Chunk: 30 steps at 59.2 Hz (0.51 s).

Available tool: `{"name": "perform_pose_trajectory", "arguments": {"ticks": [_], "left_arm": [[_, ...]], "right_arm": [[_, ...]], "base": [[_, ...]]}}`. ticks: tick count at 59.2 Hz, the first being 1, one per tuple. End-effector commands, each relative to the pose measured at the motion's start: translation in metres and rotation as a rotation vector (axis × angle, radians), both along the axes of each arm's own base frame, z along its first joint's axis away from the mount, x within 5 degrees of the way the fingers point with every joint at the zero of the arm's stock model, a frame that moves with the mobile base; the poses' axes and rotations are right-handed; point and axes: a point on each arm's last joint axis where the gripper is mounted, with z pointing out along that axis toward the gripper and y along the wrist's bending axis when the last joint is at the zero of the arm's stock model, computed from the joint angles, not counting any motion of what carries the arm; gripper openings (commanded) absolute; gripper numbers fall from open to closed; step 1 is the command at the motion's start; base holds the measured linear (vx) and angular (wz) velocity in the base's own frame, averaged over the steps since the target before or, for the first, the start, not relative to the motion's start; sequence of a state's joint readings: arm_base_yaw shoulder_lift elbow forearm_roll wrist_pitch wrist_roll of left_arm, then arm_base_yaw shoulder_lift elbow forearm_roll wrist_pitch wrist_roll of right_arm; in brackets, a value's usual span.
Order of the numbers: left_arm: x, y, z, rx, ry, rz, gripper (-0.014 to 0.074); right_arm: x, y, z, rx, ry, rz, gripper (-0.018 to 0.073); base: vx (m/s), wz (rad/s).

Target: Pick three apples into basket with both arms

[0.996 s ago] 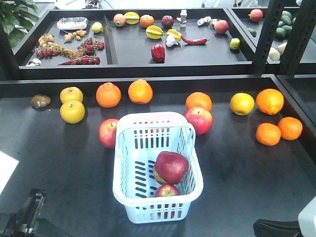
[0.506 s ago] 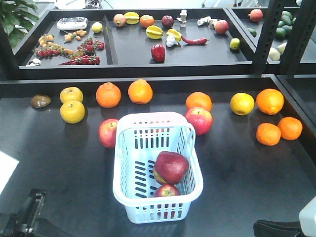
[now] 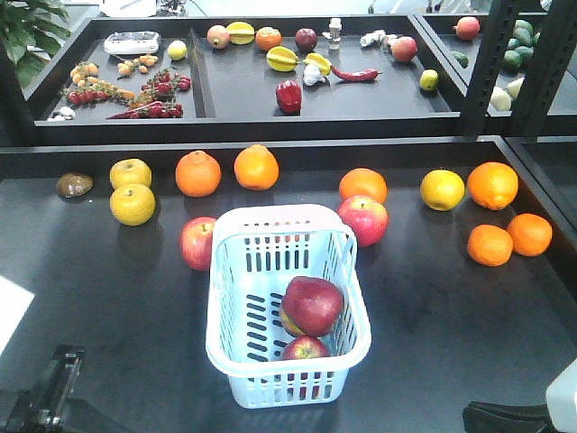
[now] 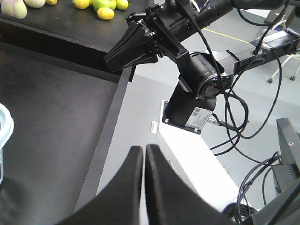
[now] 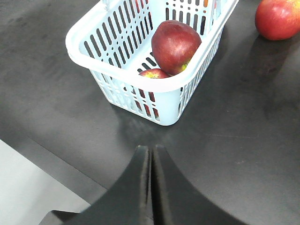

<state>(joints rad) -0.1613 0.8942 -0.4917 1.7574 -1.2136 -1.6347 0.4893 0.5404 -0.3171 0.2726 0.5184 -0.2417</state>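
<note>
Nothing shifted since a second ago: we logged the basket holding apples; left gripper and right gripper pinched closed, empty, retracted; task seemingly complete.

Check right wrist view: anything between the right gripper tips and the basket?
Nothing. In the right wrist view only bare black tabletop separates the shut right gripper from the basket's near wall.

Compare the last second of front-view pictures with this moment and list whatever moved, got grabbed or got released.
Nothing visibly changed. The basket sits in the same spot with the same apples inside, and the two apples outside it have not shifted. Both the left gripper and right gripper have jaws together, holding nothing.
</note>
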Motion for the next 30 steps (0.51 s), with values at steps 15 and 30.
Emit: {"name": "perform_pose_trajectory", "arguments": {"ticks": [15,30], "left_arm": [[0.006,0.0,0.053,-0.538,0.06,0.067,-0.0006],[0.032,0.016,0.07,-0.805,0.141,0.359,-0.0006]], "right_arm": [[0.005,0.001,0.012,0.038,-0.065,-0.018,-0.0005],[0.005,0.001,0.012,0.038,-0.065,-0.018,-0.0005]], "base": [[0.0,0.0],[0.0,0.0]]}}
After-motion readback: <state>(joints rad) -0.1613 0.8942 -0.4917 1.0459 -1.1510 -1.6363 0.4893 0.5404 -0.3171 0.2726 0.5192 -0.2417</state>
